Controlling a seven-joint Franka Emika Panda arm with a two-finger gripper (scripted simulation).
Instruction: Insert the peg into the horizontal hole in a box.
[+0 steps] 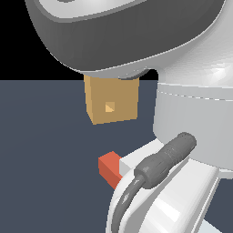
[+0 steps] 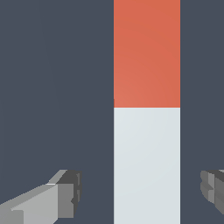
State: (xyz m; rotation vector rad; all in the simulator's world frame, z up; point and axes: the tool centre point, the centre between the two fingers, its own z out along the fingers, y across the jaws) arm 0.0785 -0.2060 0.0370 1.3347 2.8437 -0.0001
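Note:
The peg [image 2: 146, 109] lies flat on the dark floor, one half red, the other light grey-white. In the wrist view my gripper [image 2: 142, 192] is open, its two fingertips [image 2: 65, 194] standing apart on either side of the white half with clear gaps. In the exterior view only the peg's red end [image 1: 109, 167] and a bit of white show past the arm; the gripper itself is hidden there. The tan box [image 1: 111, 103] stands farther back, its small square hole [image 1: 109, 107] facing the camera.
The arm's white and grey body [image 1: 182, 136] with a dark cable [image 1: 154, 173] fills the exterior view's top and right and hides the box's top. The dark blue-grey floor [image 1: 45, 159] spreads around the peg and box.

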